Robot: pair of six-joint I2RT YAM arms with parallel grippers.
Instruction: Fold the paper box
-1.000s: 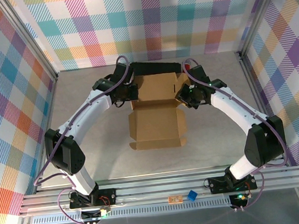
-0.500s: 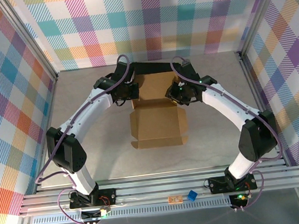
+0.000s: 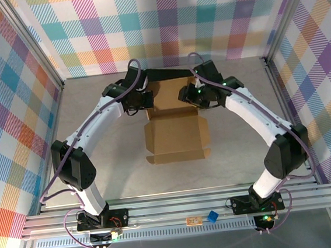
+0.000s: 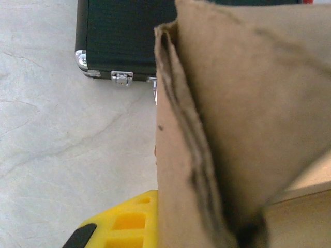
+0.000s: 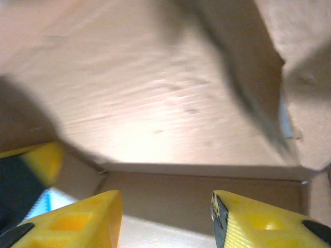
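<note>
Step in hand, by the look of it: standing up the side walls on the tray half of the paper box (image 3: 175, 137).
Box location: mid-desk. Far half sits just in front of the black hard case (image 3: 163, 74) at the far edge of the desk (image 3: 96, 136). Near half lies open and flat as a lid panel, toward the near edge.
Left pincer (image 3: 143, 101): at the box's far-left corner, against the upright left wall. Wrist view gives one yellow finger (image 4: 121, 227) outside the wall and the other hidden behind cardboard. Can't tell whether clamped on the wall or just bracing it.
Right pincer (image 3: 193, 95): over the far-right part of the tray, reaching inside. Released, with fingers (image 5: 77, 219) spread, nothing between them, and the cardboard floor and an inner crease ahead.
Versus a second ago: right pincer in from outside the right wall to over the tray, and further toward the far edge. Left pincer about where it was. Box roughly in place.
Next, probably: press the right wall's inner flap down along that crease while holding the left wall up. Calls for a low push, not a pinch. Risk of shoving the whole box into the case.
</note>
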